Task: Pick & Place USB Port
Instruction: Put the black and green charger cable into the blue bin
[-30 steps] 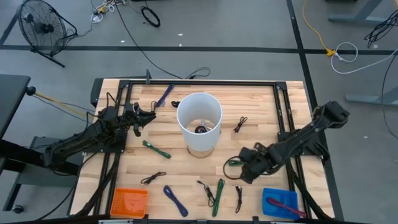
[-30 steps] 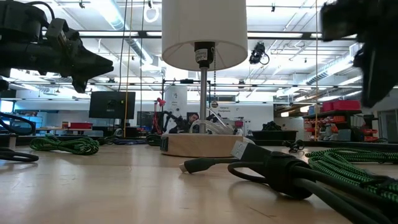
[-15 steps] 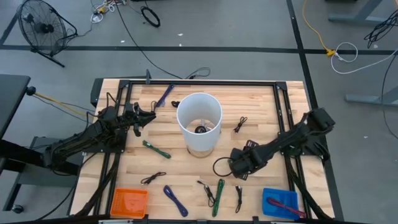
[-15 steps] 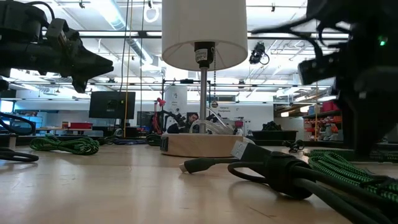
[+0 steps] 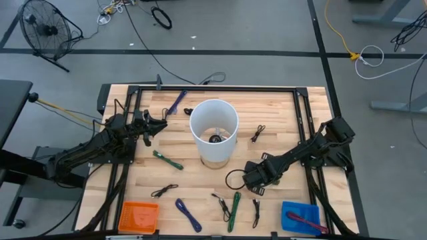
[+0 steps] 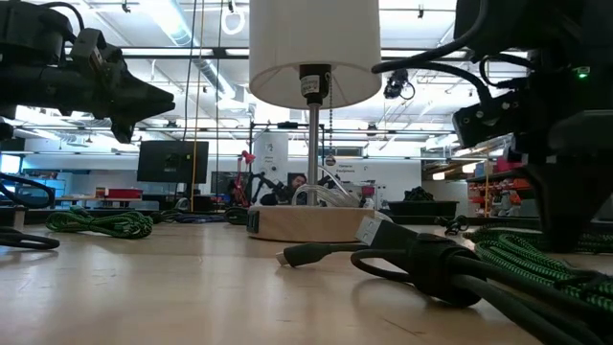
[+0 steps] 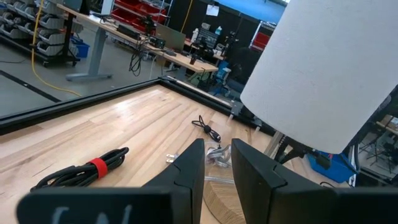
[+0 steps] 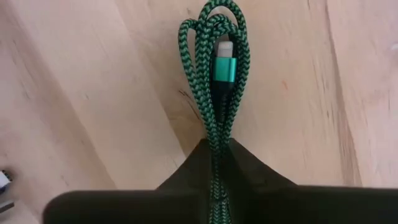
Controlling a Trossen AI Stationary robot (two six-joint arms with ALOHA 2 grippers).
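Green braided USB cable, folded into a tight bundle of woven cord with a shiny green metal plug tucked in its loops, lies on the pale plank bench a little in front and to the right of the middle, pinched between the right claw's two dark fingers.

At the bench's left edge, the left claw hovers above the wood with its matte black fingers only a narrow gap apart and nothing between them. Towards the front-left corner sits a square orange tray, and near it lie a thin black cable and a coiled blue cable. A second green cable lies between the left claw and the lamp, which stands at the bench's centre: a smooth white cylindrical shade over a round pale wooden base. Right of the lamp rests a small black cable. A loose black loop curls just beside the right claw. In the front-right corner is a blue tray.
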